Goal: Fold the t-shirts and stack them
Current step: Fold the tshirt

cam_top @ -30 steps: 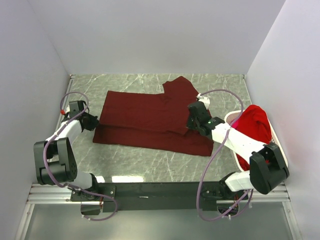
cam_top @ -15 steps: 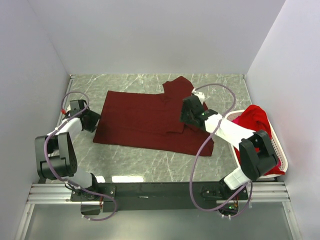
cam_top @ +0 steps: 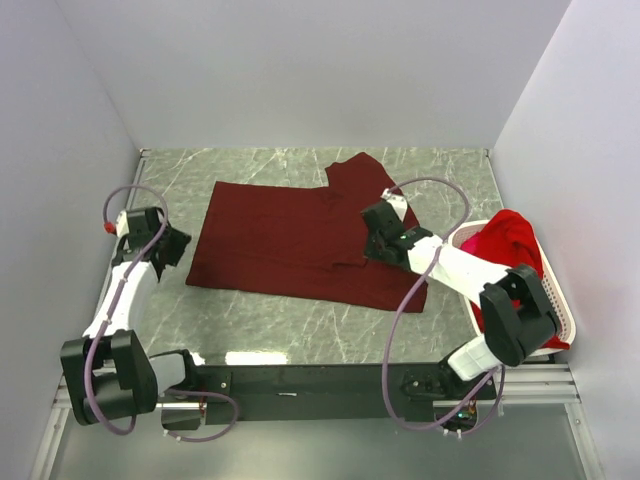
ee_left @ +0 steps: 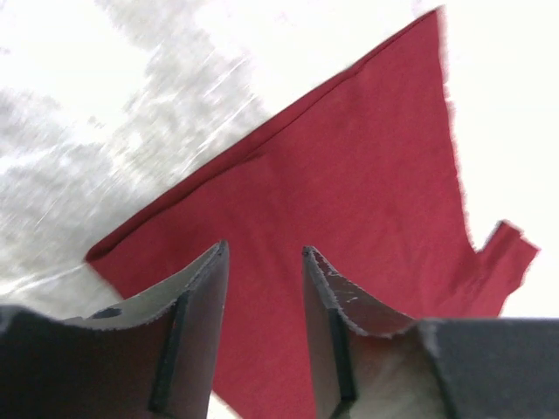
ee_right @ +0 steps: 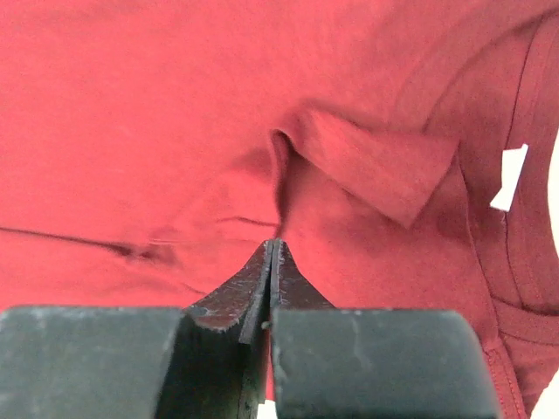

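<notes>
Looking down from the top external view, the maroon t-shirt lies spread and partly folded on the marbled worktop, while bright red t-shirts sit heaped in a white basket at the right. The left gripper hovers just beside the shirt's left edge, and the right gripper hovers above the cloth near the sleeve. From the left wrist, its fingers stand partly apart with nothing between them, the shirt's corner just beyond. From the right wrist, the fingers are pressed together, and a crease runs straight up from their tips, but they are closed on nothing near the collar and its white label. The cloth looks light, limp and prone to bunching. It is best taken by hems or corners at both ends together, so it carries over flat.
</notes>
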{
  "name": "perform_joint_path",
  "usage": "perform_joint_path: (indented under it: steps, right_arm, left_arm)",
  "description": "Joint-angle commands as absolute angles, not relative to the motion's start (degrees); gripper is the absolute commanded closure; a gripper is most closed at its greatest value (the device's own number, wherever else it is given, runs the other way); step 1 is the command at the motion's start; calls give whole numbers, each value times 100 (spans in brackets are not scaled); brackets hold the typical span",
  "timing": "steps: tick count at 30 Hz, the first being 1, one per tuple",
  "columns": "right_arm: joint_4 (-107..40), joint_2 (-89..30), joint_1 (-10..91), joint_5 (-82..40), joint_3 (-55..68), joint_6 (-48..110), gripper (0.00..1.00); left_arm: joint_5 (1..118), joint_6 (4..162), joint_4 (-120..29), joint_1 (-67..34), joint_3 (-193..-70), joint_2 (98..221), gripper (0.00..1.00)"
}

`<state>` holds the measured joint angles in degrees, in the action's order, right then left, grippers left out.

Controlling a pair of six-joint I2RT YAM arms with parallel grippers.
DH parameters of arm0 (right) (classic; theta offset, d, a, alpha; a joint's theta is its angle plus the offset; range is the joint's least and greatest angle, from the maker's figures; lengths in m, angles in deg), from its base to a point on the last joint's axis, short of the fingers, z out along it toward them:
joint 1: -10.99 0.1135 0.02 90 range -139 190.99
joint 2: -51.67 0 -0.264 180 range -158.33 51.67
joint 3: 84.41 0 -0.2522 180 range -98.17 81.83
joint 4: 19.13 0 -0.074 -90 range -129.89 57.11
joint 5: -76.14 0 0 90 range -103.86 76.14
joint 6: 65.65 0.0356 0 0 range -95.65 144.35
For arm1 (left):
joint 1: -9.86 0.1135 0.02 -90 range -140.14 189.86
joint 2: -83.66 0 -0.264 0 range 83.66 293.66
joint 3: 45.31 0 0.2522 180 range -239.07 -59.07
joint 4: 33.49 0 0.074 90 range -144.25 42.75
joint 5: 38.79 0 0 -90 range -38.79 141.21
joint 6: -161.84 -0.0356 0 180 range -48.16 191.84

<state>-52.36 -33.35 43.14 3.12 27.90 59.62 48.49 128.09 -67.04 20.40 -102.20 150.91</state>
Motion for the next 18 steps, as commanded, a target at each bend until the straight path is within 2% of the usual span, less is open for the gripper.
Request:
perform_joint_path:
  steps: [1,10,18]
  right_arm:
    - [-5091,-3682,4308,416,2769,6118,100]
    - [-5065,-4842,4211,328,2031,5995,100]
    - [-5214,-5265,4123,214,1179,5837,100]
  left_arm:
    - [5068,12713,-6642,2049,-9880,15134,58]
    - [5165,12590,-6509,2049,-9809,15371,60]
    - [5183,12545,-6439,2049,-9836,15441,59]
